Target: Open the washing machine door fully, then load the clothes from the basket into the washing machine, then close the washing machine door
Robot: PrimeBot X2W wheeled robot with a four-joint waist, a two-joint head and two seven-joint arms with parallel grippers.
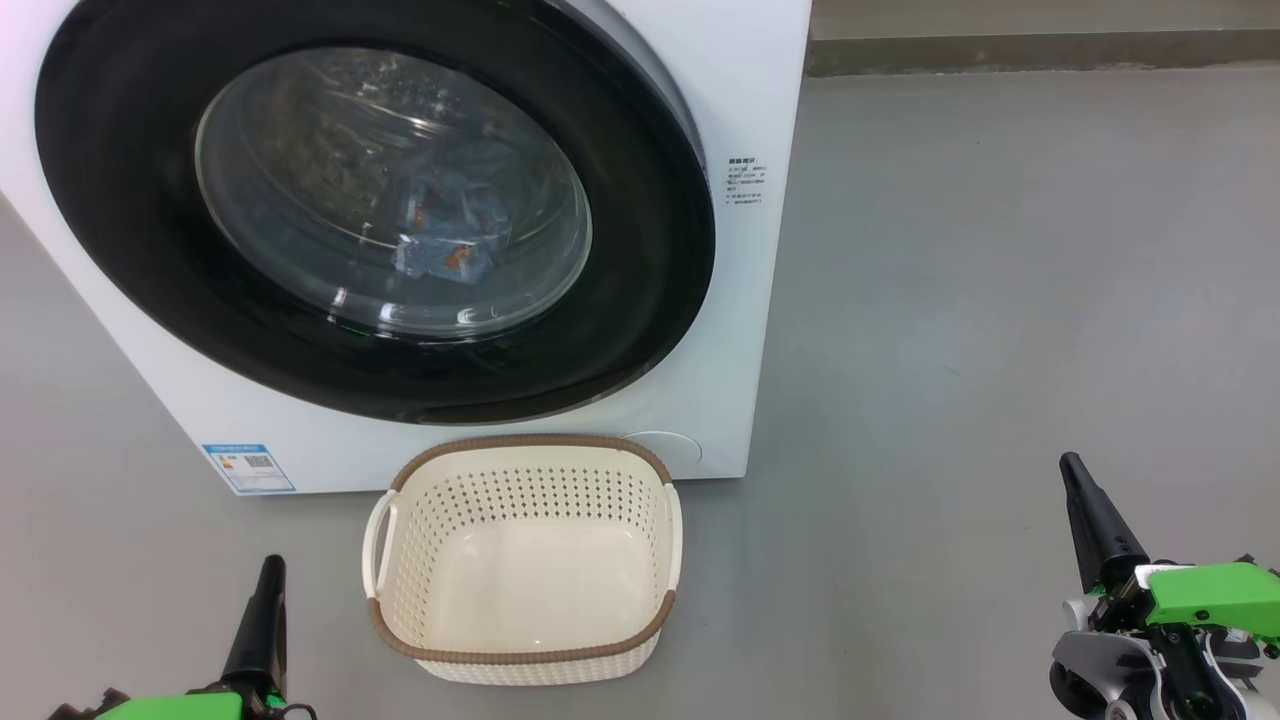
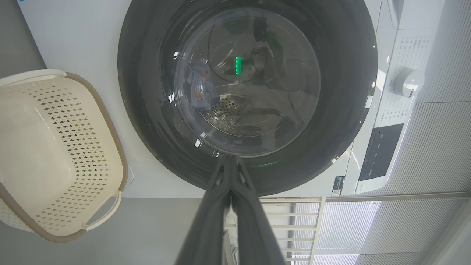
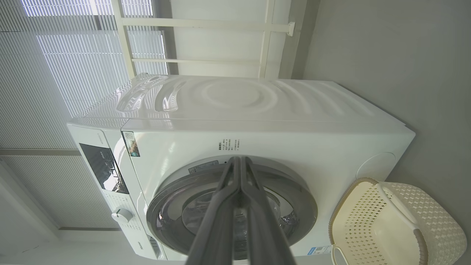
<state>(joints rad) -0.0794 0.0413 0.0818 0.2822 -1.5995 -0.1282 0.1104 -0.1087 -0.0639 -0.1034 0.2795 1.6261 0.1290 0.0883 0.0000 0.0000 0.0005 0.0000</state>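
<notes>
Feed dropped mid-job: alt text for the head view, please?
The washing machine door is shut, the clothes visible inside through its glass. The basket stands empty on the floor before it, with the left end effector and right end effector, both shut, low at either side.

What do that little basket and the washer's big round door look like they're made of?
The basket looks like moulded cream plastic, matte, with punched holes and a brown woven-look rim. The washing machine door seems glossy black plastic around a clear bulging bowl, probably glass: both throw sharp reflections.
</notes>
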